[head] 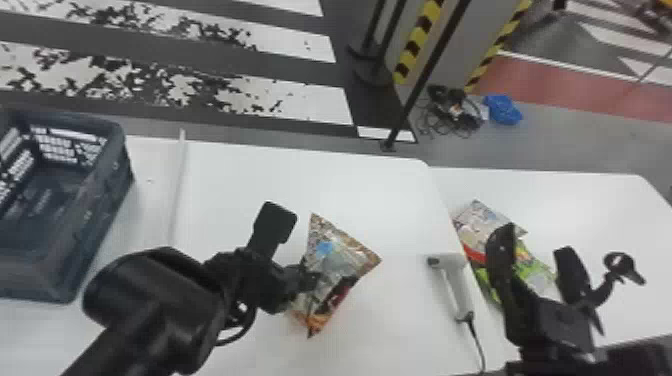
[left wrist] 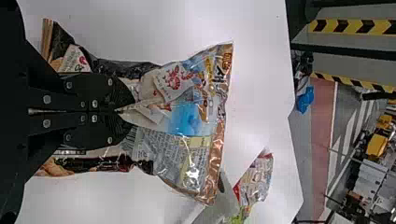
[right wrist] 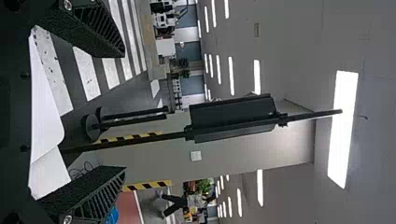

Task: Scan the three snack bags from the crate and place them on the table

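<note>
My left gripper (head: 305, 277) is over the middle of the table (head: 390, 200), shut on a snack bag (head: 345, 255) with brown-orange edges. In the left wrist view the fingers of my left gripper (left wrist: 119, 111) pinch the middle of that snack bag (left wrist: 187, 116), which spreads out on both sides of them. A white scanner (head: 454, 285) with a cable lies on the table between the two arms. At the right my right gripper (head: 537, 245) stands open, above colourful green and silver snack bags (head: 535, 265) on the second table. In the right wrist view my right gripper (right wrist: 123, 112) has nothing between its fingers.
A dark blue-grey crate (head: 107, 200) stands at the left; the part of its inside that shows holds no bag. A thin white strip (head: 177, 185) stands beside it. Past the tables is a black pole (head: 425, 75).
</note>
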Controlling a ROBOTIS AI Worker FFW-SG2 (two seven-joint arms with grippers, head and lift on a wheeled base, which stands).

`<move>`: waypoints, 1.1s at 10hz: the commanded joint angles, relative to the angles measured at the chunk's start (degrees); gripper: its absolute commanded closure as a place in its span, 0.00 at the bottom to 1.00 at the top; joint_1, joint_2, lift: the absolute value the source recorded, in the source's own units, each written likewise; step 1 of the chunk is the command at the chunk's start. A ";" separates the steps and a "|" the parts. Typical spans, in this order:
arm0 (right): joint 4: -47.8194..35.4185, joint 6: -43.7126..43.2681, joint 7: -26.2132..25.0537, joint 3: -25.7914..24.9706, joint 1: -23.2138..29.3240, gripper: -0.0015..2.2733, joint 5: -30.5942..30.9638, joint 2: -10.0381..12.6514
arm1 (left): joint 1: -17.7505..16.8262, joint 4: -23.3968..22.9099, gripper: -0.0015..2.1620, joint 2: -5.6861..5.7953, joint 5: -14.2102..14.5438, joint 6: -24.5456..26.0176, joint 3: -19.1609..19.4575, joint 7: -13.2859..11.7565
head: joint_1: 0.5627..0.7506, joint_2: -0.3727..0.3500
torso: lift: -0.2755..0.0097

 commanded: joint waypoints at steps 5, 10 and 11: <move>-0.12 0.16 0.52 0.30 -0.35 0.03 -0.35 0.60 | -0.46 1.71 0.63 -0.15 1.81 -0.18 -4.29 0.32 | 0.70 0.03 | 0.84; -0.21 -0.02 1.93 0.30 -0.08 0.03 -0.44 0.77 | 0.51 -4.44 0.03 -0.15 -2.05 5.62 -4.11 -0.73 | 0.70 0.03 | 0.84; -0.21 -0.20 2.19 0.30 0.00 0.03 -0.44 1.04 | 1.48 -7.60 0.03 -0.15 -2.14 7.38 -3.23 -0.64 | 0.70 0.03 | 0.84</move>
